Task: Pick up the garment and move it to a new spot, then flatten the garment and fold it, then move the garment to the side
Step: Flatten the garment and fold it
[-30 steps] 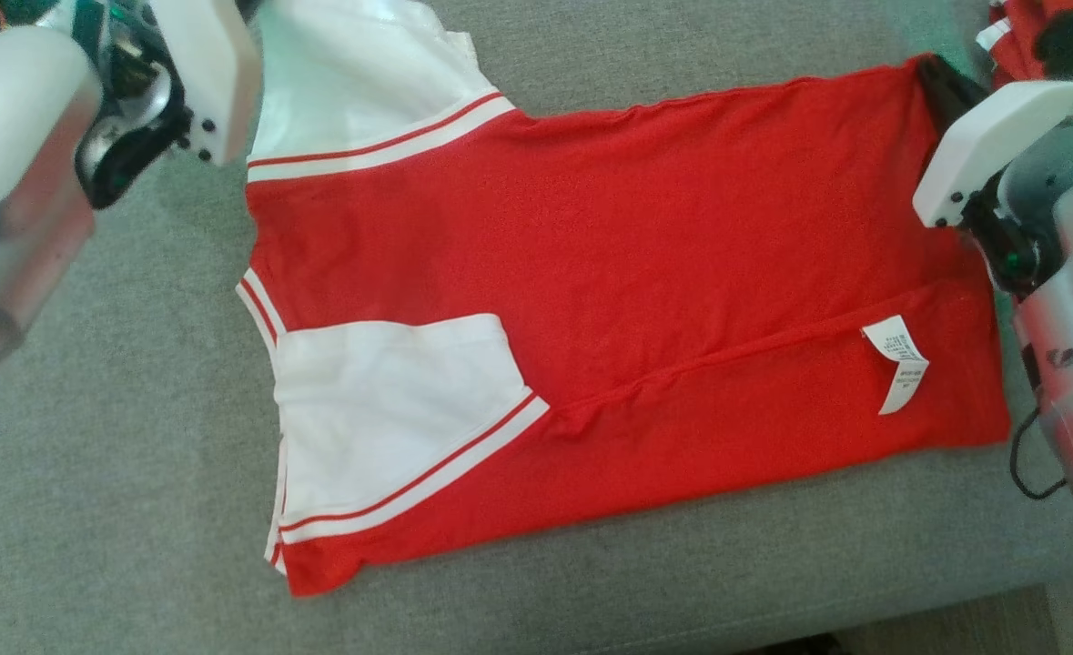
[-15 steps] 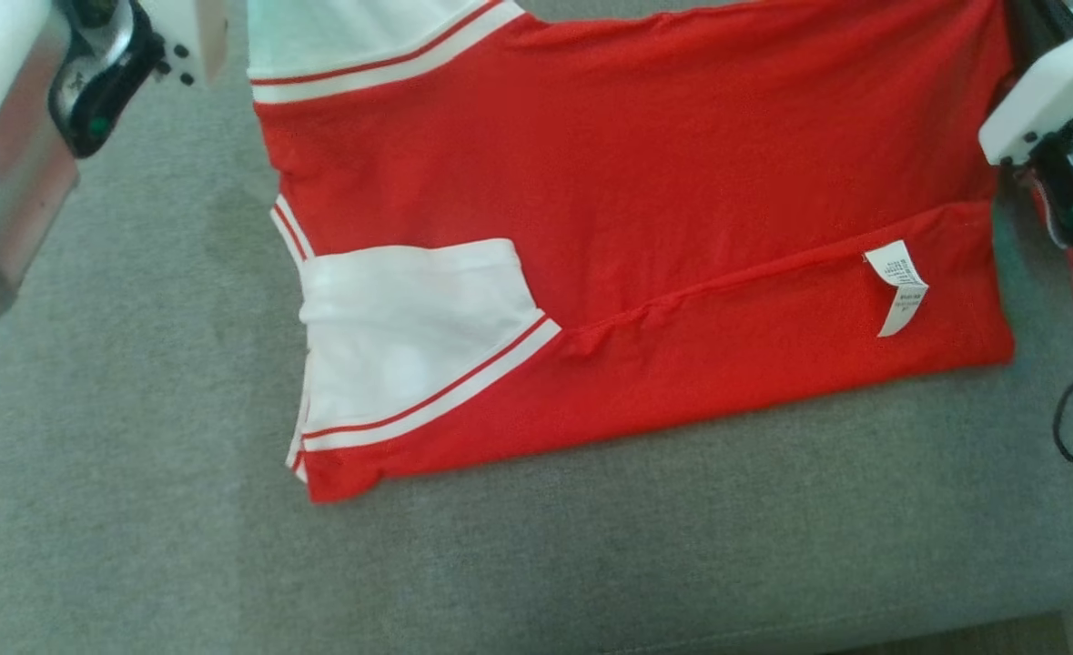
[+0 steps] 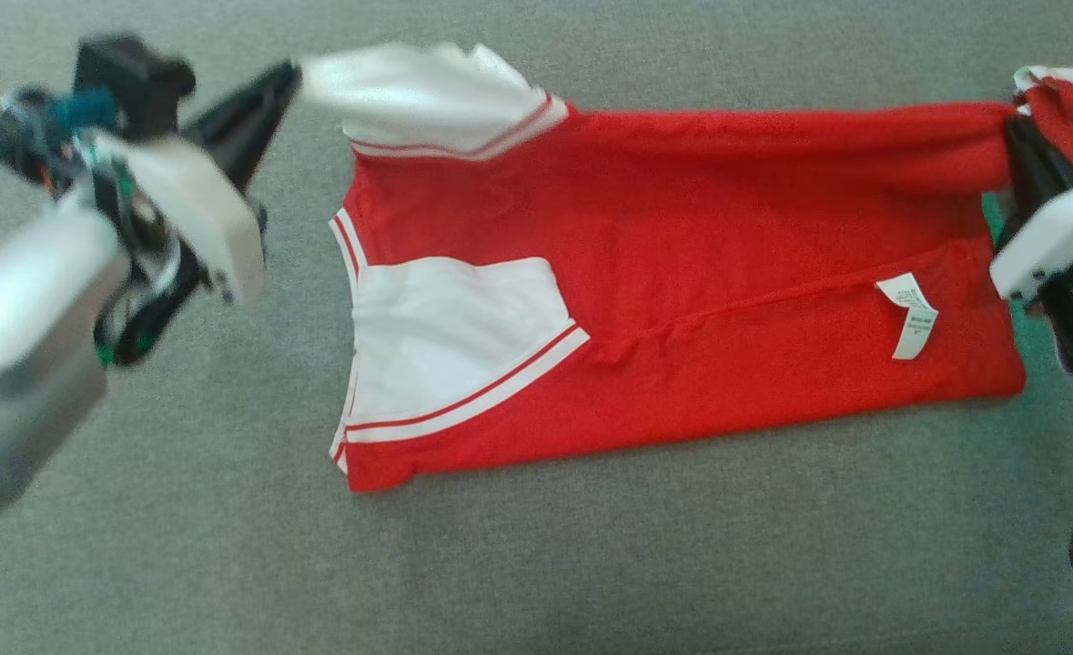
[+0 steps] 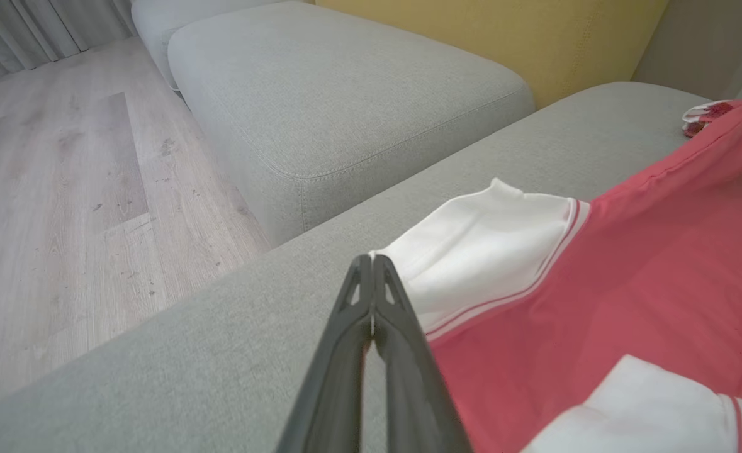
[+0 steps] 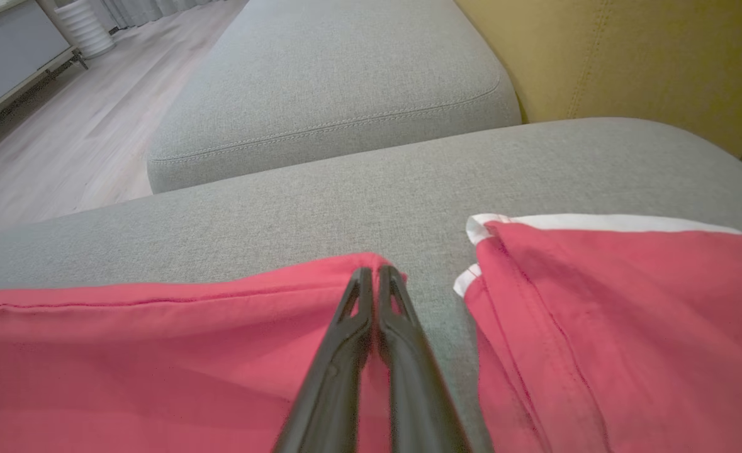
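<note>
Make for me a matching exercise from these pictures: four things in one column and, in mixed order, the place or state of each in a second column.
Column A
1. left gripper
2. right gripper
3. white label
4. second red garment

Column B
a. shut on a red corner of the garment
b. lying apart on the grey sofa
c. shut on the garment's white sleeve
d. lying on the garment's red fabric

Pairs: 1-c, 2-a, 3-d, 4-b

No text could be read. Faint grey print was carried by the white care label (image 3: 908,314) on the red garment (image 3: 727,227) (lines too small and blurred to be made out).
</note>
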Robot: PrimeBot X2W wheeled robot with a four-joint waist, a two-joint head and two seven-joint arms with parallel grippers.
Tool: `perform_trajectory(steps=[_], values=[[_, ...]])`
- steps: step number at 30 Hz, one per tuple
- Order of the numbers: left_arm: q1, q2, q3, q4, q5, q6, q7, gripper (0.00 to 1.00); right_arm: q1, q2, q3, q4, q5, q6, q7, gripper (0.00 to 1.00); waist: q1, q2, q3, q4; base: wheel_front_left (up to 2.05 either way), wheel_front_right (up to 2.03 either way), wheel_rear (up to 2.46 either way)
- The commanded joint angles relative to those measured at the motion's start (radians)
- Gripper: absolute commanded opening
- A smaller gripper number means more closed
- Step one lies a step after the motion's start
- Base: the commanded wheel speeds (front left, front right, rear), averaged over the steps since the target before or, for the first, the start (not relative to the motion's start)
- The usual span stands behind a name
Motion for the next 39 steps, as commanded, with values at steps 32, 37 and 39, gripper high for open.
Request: perform_trajectory(steps=[32,37,39], values=[[0.518,0.230,-0.025,-0.583,-0.060,0.425,-0.100,0.00,0.560,0.074,-0.259,-0.474,-0.058,0.007,0.105,0.11,0.0002,-0.0001,-0.041,0.033,0.00,0.00,0.00],[0.547,0.179,-0.019,-0.541,-0.060,0.434,-0.155,1.00,0.578,0.115,-0.311,-0.490,-0.074,0.007,0.095,1.00,0.0002,-0.0001,-0.057,0.037,0.00,0.00,0.00],[0.559,0.151,-0.011,-0.510,-0.049,0.457,-0.195,1.00,0.598,0.141,-0.340,-0.497,-0.073,0.007,0.082,1.00,0.0002,-0.0001,-0.074,0.041,0.00,0.00,0.00]])
